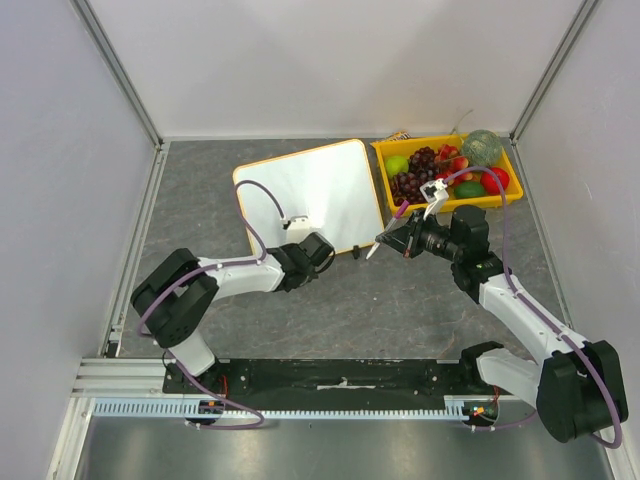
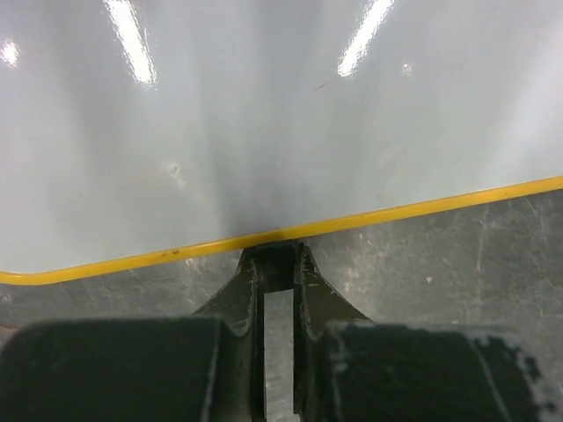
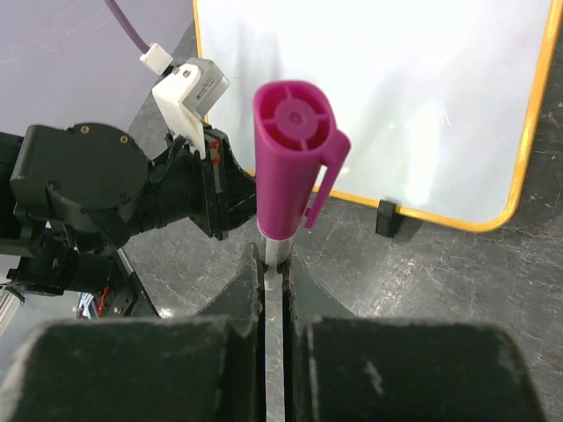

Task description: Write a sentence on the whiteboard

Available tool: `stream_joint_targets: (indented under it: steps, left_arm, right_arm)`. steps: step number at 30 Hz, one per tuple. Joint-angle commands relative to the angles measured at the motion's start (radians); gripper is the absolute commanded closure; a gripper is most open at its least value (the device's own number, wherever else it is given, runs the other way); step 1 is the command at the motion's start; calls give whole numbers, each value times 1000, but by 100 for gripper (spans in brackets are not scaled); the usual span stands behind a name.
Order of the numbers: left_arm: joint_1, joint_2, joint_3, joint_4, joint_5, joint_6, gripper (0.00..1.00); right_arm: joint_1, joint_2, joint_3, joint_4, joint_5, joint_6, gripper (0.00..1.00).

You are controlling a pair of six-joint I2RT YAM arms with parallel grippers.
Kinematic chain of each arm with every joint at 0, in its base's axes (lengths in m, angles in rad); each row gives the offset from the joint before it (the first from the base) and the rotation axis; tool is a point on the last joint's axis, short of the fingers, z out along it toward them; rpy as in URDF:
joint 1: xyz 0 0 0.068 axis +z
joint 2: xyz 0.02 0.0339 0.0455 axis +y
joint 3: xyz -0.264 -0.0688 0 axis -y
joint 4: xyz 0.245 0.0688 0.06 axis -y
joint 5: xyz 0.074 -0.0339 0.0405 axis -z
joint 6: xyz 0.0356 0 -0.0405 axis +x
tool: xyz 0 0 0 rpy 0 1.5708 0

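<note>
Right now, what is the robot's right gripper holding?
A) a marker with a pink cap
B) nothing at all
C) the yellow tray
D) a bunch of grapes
A: in the right wrist view the right gripper is shut on the barrel of the marker, and the marker's pink cap is on.

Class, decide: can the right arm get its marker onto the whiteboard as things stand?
Probably yes: the right gripper holds the marker beside the whiteboard, only bare table between them; the left gripper grips the edge further along.
</note>
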Motion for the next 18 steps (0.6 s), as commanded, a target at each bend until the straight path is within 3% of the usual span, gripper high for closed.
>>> stream_joint_targets:
  steps: [1, 18]
  left_arm:
    - [-69, -2, -58, -73, 104, -53, 98]
    - [-332, -91, -81, -205, 169, -323, 98]
  right_arm:
    - [-3, -18, 24, 40, -10, 7, 100]
    - [-4, -93, 40, -23, 26, -13, 100]
